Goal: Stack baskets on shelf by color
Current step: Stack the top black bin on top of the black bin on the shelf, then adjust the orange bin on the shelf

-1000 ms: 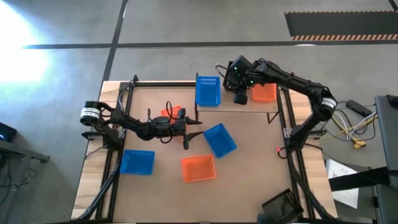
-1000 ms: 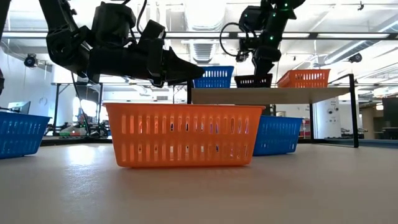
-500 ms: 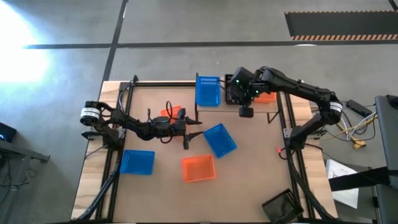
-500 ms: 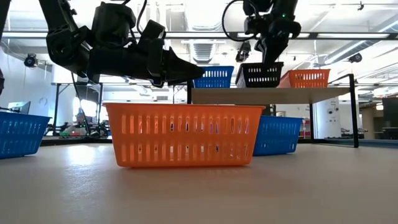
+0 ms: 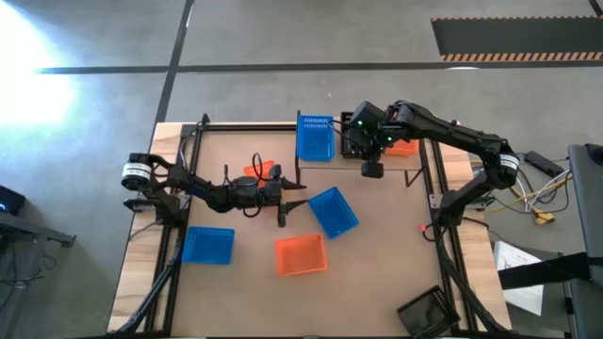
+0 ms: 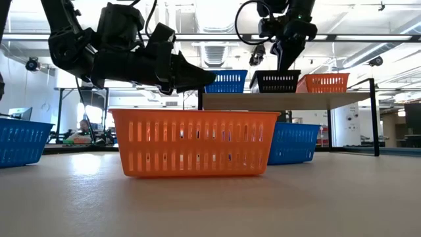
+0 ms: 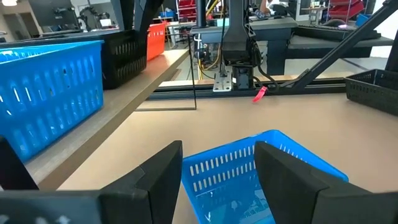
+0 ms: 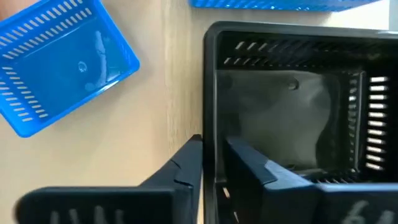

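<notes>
A black basket (image 6: 276, 81) sits on the shelf (image 6: 283, 100) between a blue basket (image 6: 227, 81) and an orange basket (image 6: 323, 83). My right gripper (image 8: 214, 168) points steeply down over the black basket (image 8: 292, 106), slightly open, one finger outside its side wall and one inside. My left gripper (image 7: 217, 180) hovers level and open over the table's middle (image 5: 285, 201), holding nothing. A blue basket (image 7: 261, 174) lies on the table just beyond its fingertips. My right gripper straddles the black basket's side wall (image 8: 210, 155) from above, one finger (image 8: 180, 174) outside and the other (image 8: 255, 168) inside. A gap shows between the inner finger and the wall. Whether the outer finger touches the wall I cannot tell. The basket rests flat on the shelf.
On the table lie an orange basket (image 5: 301, 254), a blue one (image 5: 208, 245) at the near left, a tilted blue one (image 5: 333, 211) and an orange one (image 5: 259, 169) partly under the left arm. A black basket (image 5: 429, 315) sits at the near right corner.
My right gripper has moved toward the table's near edge over the shelf, bringing the black basket with it toward the shelf's near side. Half a second ago the basket stood slightly higher in the low view; now it rests level on the plank.
</notes>
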Tool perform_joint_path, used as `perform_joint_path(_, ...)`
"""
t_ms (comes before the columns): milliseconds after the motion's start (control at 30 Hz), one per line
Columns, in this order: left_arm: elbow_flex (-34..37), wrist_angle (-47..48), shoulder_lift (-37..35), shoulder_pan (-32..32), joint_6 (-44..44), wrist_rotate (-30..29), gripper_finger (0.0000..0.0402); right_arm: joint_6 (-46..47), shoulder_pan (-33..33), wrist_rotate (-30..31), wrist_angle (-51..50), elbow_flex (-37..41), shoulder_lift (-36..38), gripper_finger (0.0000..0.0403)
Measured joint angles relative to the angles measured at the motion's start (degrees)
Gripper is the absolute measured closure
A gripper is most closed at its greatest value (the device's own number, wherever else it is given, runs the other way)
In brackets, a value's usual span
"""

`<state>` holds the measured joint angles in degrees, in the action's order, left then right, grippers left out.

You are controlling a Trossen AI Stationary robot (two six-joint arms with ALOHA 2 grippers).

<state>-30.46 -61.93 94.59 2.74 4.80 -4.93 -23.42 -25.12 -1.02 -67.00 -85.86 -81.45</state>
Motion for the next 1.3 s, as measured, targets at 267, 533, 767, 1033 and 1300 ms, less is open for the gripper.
perform_joint_path(267,0.16,-0.01,0.0,-0.09,-0.02,0.0,0.0217,0.49,0.37,2.85,-1.7,-1.0,5.27,0.0275)
perform_joint_path(533,0.24,-0.03,0.0,-0.11,0.0,0.0,0.0217,0.43,-3.75,13.18,-10.09,0.83,14.23,0.0285)
perform_joint_path(767,0.24,-0.05,0.0,-0.12,0.02,0.0,0.0217,-0.22,-8.18,9.73,-10.17,7.09,17.38,0.0303)
perform_joint_path(1033,0.28,-0.06,0.0,-0.13,-0.02,0.0,0.0217,-2.74,-8.57,9.57,-7.55,11.26,15.23,0.0324)
perform_joint_path(1300,0.3,-0.07,0.0,-0.13,-0.12,0.0,0.0217,-2.72,-8.85,10.05,-7.37,11.28,13.03,0.035)
